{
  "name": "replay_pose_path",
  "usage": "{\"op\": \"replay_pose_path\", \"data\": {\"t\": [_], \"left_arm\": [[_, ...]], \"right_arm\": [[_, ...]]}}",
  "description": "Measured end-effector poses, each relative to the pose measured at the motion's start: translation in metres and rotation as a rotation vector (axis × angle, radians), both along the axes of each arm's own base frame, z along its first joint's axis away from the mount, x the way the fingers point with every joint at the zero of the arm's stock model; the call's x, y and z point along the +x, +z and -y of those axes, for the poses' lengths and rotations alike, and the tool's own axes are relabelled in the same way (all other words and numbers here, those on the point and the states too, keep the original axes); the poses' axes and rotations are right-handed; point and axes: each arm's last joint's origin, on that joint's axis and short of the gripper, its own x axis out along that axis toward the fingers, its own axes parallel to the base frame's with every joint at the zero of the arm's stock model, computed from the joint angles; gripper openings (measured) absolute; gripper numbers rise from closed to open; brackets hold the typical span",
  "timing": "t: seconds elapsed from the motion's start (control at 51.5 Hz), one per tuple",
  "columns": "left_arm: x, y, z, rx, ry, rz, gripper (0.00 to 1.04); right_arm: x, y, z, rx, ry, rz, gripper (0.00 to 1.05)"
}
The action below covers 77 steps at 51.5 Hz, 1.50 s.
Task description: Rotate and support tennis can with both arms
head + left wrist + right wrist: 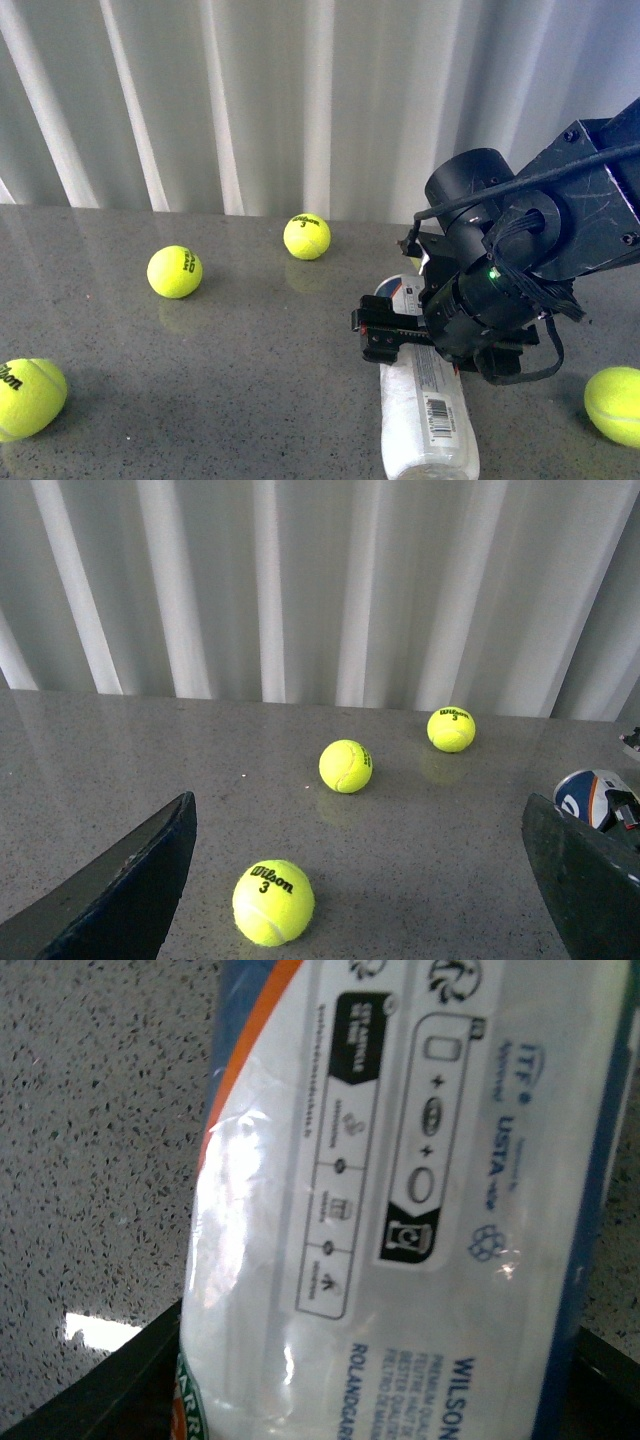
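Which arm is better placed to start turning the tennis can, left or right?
Right. The right gripper sits over the lying tennis can, fingers either side of its label in the wrist view. The left gripper hangs open, apart from the can, seen only at its view's edge.

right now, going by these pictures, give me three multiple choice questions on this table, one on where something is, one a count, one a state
1. Where is the can?
A against the curtain
B on the table, under the right arm
C on the floor

2. How many tennis balls does the left wrist view show?
A one
B six
C three

3. How is the can resting?
A lying on its side
B upright
C hanging in the air

Answers:
1 B, the front view shows the arm reaching down over it.
2 C, three yellow-green balls sit apart on the grey top.
3 A, its long label side runs along the table.
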Motion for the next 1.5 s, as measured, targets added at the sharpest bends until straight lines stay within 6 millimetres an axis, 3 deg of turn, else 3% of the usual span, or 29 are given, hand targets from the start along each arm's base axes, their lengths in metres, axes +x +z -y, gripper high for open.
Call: {"op": "replay_pose_path", "data": {"t": [0.253, 0.369, 0.447, 0.544, 0.777, 0.991, 1.224, 1.496], "left_arm": [[0.0, 0.0, 0.0, 0.0, 0.0, 0.0, 0.98], [0.0, 0.0, 0.0, 0.0, 0.0, 0.0, 0.98], [0.0, 0.0, 0.0, 0.0, 0.0, 0.0, 0.98], [0.0, 0.0, 0.0, 0.0, 0.0, 0.0, 0.98], [0.0, 0.0, 0.0, 0.0, 0.0, 0.0, 0.98], [0.0, 0.0, 0.0, 0.0, 0.0, 0.0, 0.98], [0.0, 0.0, 0.0, 0.0, 0.0, 0.0, 0.98], [0.0, 0.0, 0.0, 0.0, 0.0, 0.0, 0.98]], "right_arm": [[-0.004, 0.02, -0.002, -0.11, 0.431, 0.177, 0.55], [-0.01, 0.043, -0.002, -0.183, 0.717, 0.276, 0.44], [-0.015, 0.06, -0.003, -0.255, 1.022, 0.379, 0.35], [-0.015, 0.066, -0.003, -0.346, 1.211, 0.419, 0.3], [-0.002, 0.044, -0.006, -0.545, 1.597, 0.482, 0.18], [0.007, 0.012, -0.015, -0.521, 1.664, 0.486, 0.11], [0.009, 0.008, -0.028, -0.491, 1.613, 0.524, 0.1], [0.003, 0.004, -0.032, -0.386, 1.549, 0.511, 0.55]]}}
